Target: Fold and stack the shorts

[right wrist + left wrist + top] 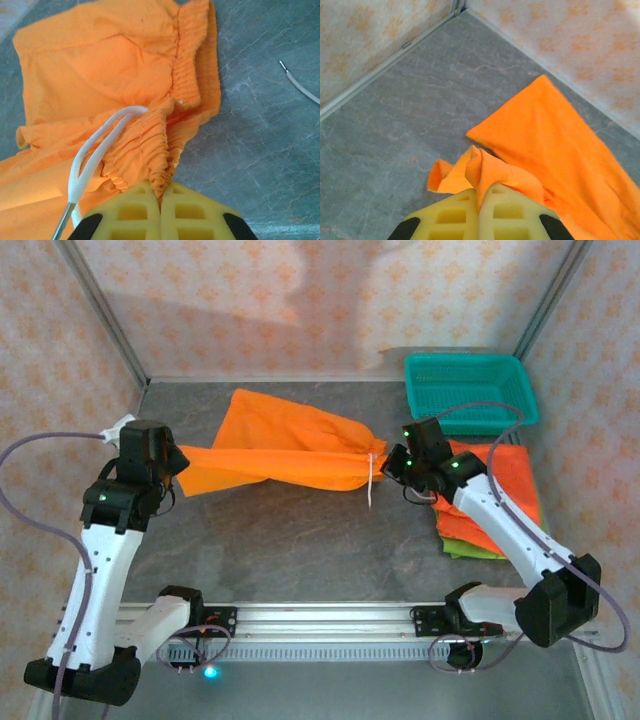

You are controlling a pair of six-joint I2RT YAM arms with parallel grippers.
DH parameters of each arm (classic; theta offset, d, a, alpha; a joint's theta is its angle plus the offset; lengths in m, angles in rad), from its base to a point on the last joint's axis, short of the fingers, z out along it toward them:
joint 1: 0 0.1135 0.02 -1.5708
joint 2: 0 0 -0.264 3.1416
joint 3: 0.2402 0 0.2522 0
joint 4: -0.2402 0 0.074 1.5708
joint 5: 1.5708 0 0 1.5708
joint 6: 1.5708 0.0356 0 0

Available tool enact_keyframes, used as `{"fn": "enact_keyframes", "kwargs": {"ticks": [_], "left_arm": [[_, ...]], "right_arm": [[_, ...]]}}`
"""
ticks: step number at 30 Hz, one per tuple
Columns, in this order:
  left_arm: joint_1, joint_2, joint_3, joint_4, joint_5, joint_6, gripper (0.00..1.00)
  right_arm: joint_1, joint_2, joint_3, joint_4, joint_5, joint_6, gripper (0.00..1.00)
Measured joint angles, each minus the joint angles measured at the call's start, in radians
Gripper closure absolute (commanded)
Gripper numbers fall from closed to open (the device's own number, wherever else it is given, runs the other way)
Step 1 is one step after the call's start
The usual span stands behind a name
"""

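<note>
Grey stone-look table (300, 540); both claws, left claw (480, 200) and right claw (161, 197), pinch orange shorts (290, 455).

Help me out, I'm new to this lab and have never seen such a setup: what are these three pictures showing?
Two white robot arms are bolted at the near edge of a grey table. One picture looks down from above; the other two come from cameras on each wrist, showing yellow fingers. The left gripper pinches one end of a pair of orange shorts; the right gripper pinches its gathered waistband beside the white drawstring. On the right lies a stack of folded shorts, orange over green, with a teal basket behind it.
</note>
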Motion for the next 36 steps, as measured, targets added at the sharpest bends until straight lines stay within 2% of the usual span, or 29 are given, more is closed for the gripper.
{"fn": "enact_keyframes", "kwargs": {"ticks": [10,26,36], "left_arm": [[-0.006,0.076,0.142,-0.008,0.004,0.076,1.0],[-0.005,0.496,0.194,0.096,-0.049,0.097,1.0],[-0.001,0.763,0.414,0.113,-0.071,0.102,1.0]], "right_arm": [[0.0,-0.006,0.04,-0.01,0.003,0.0,1.0],[-0.093,0.269,0.151,0.0,0.003,-0.015,1.0],[-0.136,0.441,0.271,0.009,-0.023,-0.034,1.0]]}}
